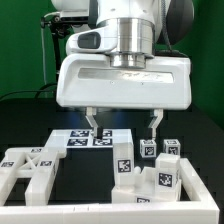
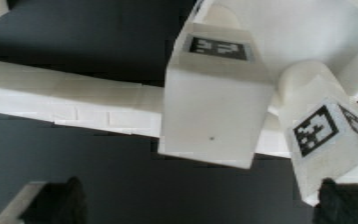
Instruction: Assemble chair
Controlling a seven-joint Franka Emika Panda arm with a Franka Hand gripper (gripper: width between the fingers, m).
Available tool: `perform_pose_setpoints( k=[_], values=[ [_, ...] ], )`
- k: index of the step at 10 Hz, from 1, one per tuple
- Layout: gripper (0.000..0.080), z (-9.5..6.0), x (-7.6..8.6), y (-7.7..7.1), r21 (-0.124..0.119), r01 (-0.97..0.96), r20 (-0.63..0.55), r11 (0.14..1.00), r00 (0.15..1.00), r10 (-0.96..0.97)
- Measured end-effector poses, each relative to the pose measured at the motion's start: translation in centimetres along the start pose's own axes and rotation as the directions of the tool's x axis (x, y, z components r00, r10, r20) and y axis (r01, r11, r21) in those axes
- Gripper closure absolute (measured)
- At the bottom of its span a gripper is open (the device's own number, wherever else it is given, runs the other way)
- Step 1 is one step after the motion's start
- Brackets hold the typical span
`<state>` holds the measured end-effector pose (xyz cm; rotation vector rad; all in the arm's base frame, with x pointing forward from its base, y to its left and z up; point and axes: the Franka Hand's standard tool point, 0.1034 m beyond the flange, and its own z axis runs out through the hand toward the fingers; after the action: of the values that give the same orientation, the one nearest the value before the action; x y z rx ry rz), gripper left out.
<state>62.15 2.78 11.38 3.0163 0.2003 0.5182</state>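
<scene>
Exterior view: pincer [image 1: 122,124] wide open, nothing between its fingers [image 1: 153,124], low over the white tagged chair pieces [image 1: 160,180].

Your surface [image 1: 18,125] is black and matte. In the exterior view the marker board [image 1: 82,139] lies flat near its middle. At that view's lower left sits a large white slotted block [image 1: 25,172]. On the view's right, tagged white pieces stand close together: a cube-ended post [image 1: 148,150], a second post [image 1: 171,150] just beside it, and a smaller tagged block [image 1: 124,166] nearer the marker board. A low white bar [image 1: 110,207] runs along the near edge. The wrist view shows you a tagged slab [image 2: 211,110] against the dark surface.
</scene>
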Motion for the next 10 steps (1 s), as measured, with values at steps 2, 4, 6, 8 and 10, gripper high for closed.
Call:
perform_pose_setpoints(
  k=[2, 4, 6, 8, 10],
  values=[
    [0.0151, 0.5, -1.3, -0.2, 0.016, -0.003, 0.114, 1.000, 0.993, 0.002],
    [0.0151, 0.8, -1.9, -0.2, 0.031, -0.015, 0.246, 0.999, 0.969, 0.007],
    [0.0151, 0.9, -1.4, -0.1, 0.030, -0.013, 0.236, 0.999, 0.972, 0.006],
    [0.0151, 1.2, -2.1, 1.2, 0.080, -0.158, 0.248, 0.984, 0.959, 0.134],
    [0.0151, 2.0, -2.6, 0.9, 0.082, -0.185, 0.262, 0.979, 0.952, 0.158]
  ],
)
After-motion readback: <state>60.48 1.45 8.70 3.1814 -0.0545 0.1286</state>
